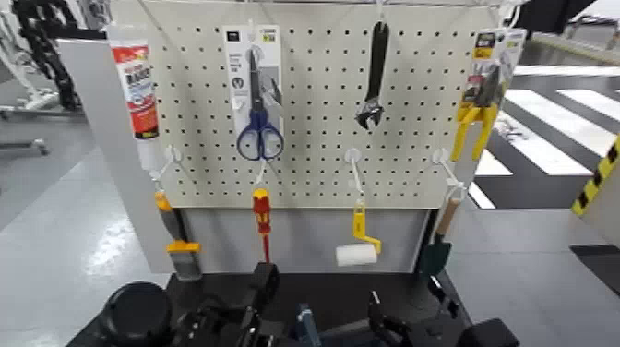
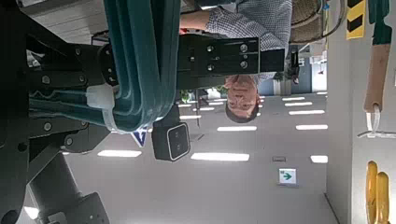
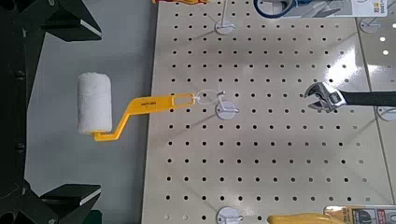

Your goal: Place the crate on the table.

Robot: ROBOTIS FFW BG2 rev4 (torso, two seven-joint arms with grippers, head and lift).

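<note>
Only a thin blue-grey upright edge of the crate [image 1: 305, 325] shows at the bottom of the head view, low in front of the black table [image 1: 323, 291]. In the left wrist view the crate's teal-blue ribbed plastic [image 2: 140, 56] fills the space at my left gripper [image 2: 112, 98], which is closed on it. My left gripper [image 1: 263, 281] is at the bottom centre of the head view. My right gripper [image 1: 376, 318] is beside it. In the right wrist view its fingers [image 3: 56, 201] stand wide apart with nothing between them, facing the pegboard.
The cream pegboard [image 1: 314, 111] rises behind the table with scissors [image 1: 258, 134], a wrench [image 1: 374, 78], pliers [image 1: 480, 115], a screwdriver [image 1: 263, 217] and a paint roller [image 1: 358, 249]. A person [image 2: 238, 51] shows far off in the left wrist view. Grey floor lies on both sides.
</note>
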